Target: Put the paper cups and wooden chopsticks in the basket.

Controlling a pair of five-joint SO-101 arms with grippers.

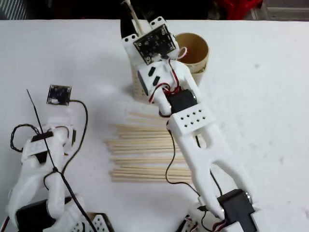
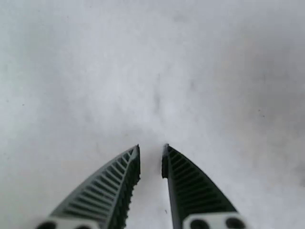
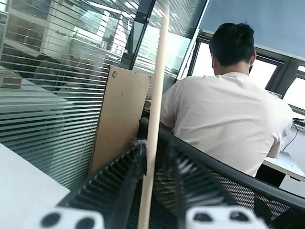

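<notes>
Left tool (image 2: 151, 152): near left, low over the bare bench (image 2: 152, 57), fingers a narrow gap apart, nothing between them.
Chopsticks (image 1: 142, 154): loose pile lying flat on the bench, in the middle, between the two arms.
Basket (image 1: 136, 86): far middle, just beyond the pile, largely under the right arm.
Right tool (image 3: 155, 150): above the basket, clamped on one upright chopstick (image 3: 157, 71).
Paper cup (image 1: 193, 47): upright, mouth open, at the basket's right end; inside or just beside it, cannot tell.

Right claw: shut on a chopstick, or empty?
Shut: the right claw grips one wooden chopstick, clamped between its jaws.
</notes>
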